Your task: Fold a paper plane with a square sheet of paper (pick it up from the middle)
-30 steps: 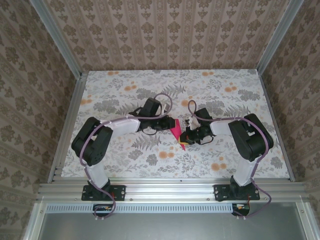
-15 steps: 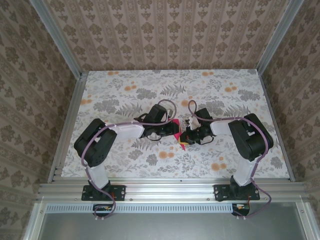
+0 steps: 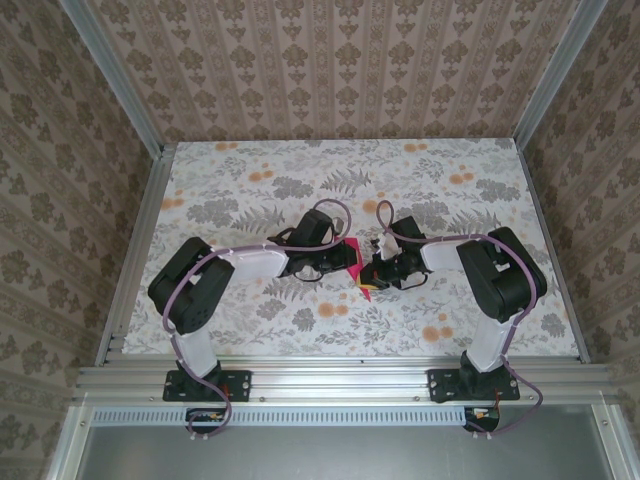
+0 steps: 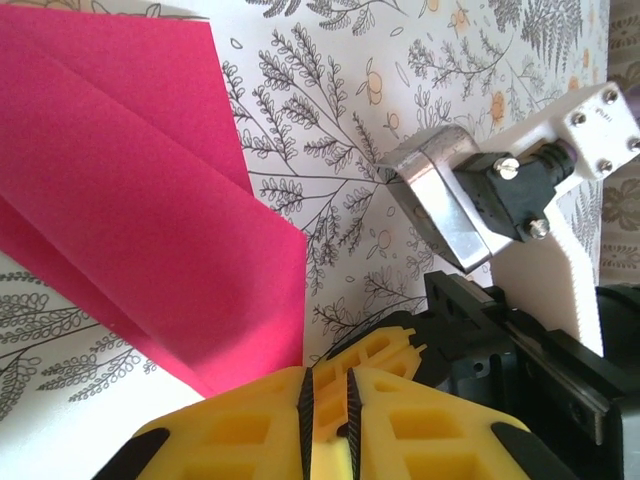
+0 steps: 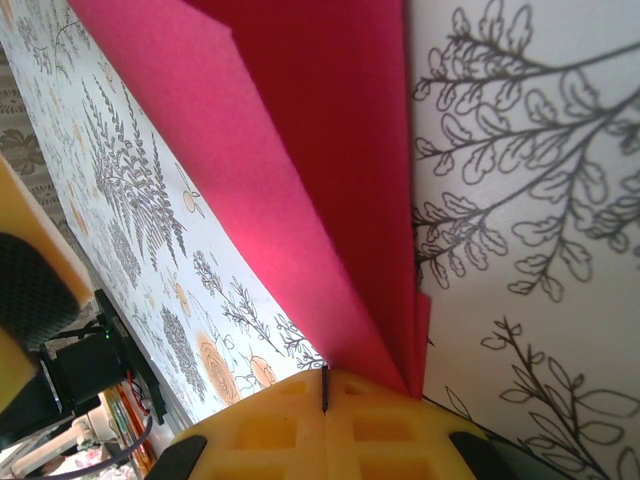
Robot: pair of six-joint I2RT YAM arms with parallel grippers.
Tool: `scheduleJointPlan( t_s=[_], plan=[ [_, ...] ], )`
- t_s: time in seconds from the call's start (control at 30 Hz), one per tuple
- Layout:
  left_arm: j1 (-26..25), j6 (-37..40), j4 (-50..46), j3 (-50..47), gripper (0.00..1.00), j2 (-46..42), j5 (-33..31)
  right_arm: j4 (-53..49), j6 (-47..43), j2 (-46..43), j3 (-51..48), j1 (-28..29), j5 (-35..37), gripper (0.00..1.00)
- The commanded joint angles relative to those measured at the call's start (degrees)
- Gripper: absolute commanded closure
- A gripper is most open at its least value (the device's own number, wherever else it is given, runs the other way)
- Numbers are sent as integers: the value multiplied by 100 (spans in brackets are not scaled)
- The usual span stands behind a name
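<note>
folded magenta-pink paper sheet (image 3: 356,268): centre of top view, between both end effectors, over floral-print bench (image 3: 230,190) | right end effector (image 5: 325,395): yellow fingers pressed together, pressing down on the sheet near its pointed end | left end effector (image 4: 325,400): at the sheet's edge, fingers near together, cannot tell if gripping

- Square sheet of paper (image 3: 355,265): plain magenta-pink, creased into a narrow pointed shape.
- Set at the middle of the counter (image 3: 250,180), running far to near, with the point towards the near edge.
- Folded in overlapping flaps, spread slightly apart and converging at one end.
</note>
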Motion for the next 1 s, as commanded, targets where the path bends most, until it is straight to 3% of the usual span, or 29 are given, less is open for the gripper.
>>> scheduleJointPlan(
  t_s=[0.0, 0.67, 0.97],
  plan=[
    [-12, -184, 168, -55, 81, 174, -24, -379, 74, 452, -296, 49, 811, 97],
    [-148, -431, 355, -102, 81, 581, 103, -436, 86, 456, -261, 54, 860, 97],
    [-117, -314, -45, -87, 82, 815, -286, -462, 70, 456, -296, 49, 880, 97]
  ],
)
